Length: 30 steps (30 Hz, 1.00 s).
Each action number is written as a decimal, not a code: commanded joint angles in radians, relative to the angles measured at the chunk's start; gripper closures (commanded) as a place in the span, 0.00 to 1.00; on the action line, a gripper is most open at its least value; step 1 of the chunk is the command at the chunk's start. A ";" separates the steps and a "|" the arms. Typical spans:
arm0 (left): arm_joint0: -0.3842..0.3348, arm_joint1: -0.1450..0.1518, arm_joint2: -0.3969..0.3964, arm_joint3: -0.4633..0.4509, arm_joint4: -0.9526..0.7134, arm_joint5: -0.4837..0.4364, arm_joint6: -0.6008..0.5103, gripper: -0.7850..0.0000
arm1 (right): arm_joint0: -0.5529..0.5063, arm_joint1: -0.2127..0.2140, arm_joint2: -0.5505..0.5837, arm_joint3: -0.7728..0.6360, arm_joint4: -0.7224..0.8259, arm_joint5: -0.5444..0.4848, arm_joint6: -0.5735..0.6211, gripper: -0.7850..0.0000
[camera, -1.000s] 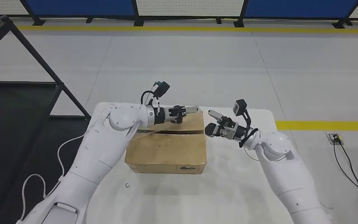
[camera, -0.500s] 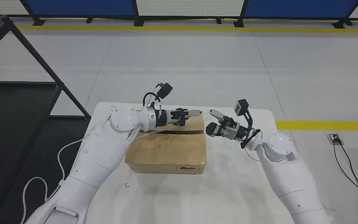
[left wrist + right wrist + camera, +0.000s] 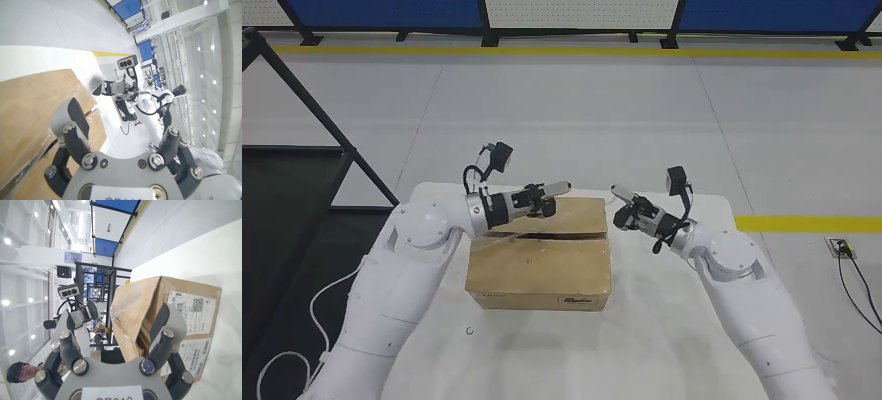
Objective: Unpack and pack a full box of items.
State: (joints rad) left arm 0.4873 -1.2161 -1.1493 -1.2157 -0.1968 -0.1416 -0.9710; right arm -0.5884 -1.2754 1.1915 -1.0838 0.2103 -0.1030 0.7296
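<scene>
Left gripper [image 3: 120, 107] wide and empty over the far edge of the box [image 3: 540, 265], right gripper [image 3: 116, 310] wide and empty just off its far right corner.
Down on the white table [image 3: 662, 335], brown cardboard at centre, dark gap across the closed top, white labels [image 3: 196, 313] on the end facing the right gripper.

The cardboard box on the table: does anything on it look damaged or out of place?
Yes. The cardboard box is not sealed: a top flap stands raised, leaving a dark gap along the seam, and torn clear tape clings wrinkled to the flap's edge.
</scene>
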 commanded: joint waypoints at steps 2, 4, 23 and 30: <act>0.045 0.016 -0.050 -0.048 0.009 0.014 0.000 0.00 | 0.005 0.000 -0.003 -0.008 -0.007 0.010 -0.003 0.00; 0.072 0.024 -0.076 -0.078 0.005 0.019 0.002 0.00 | 0.013 -0.001 -0.010 -0.016 -0.017 0.032 -0.005 0.00; 0.317 0.083 -0.306 -0.209 -0.062 0.000 0.022 0.00 | 0.112 -0.003 -0.065 -0.081 -0.144 0.445 -0.005 1.00; 0.345 0.093 -0.331 -0.213 -0.079 -0.001 0.026 0.00 | 0.079 0.007 -0.047 -0.128 -0.155 0.447 0.009 1.00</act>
State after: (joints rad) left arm 0.8302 -1.1245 -1.4793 -1.4282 -0.2755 -0.1425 -0.9460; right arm -0.5032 -1.2705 1.1416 -1.2035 0.0557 0.3480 0.7347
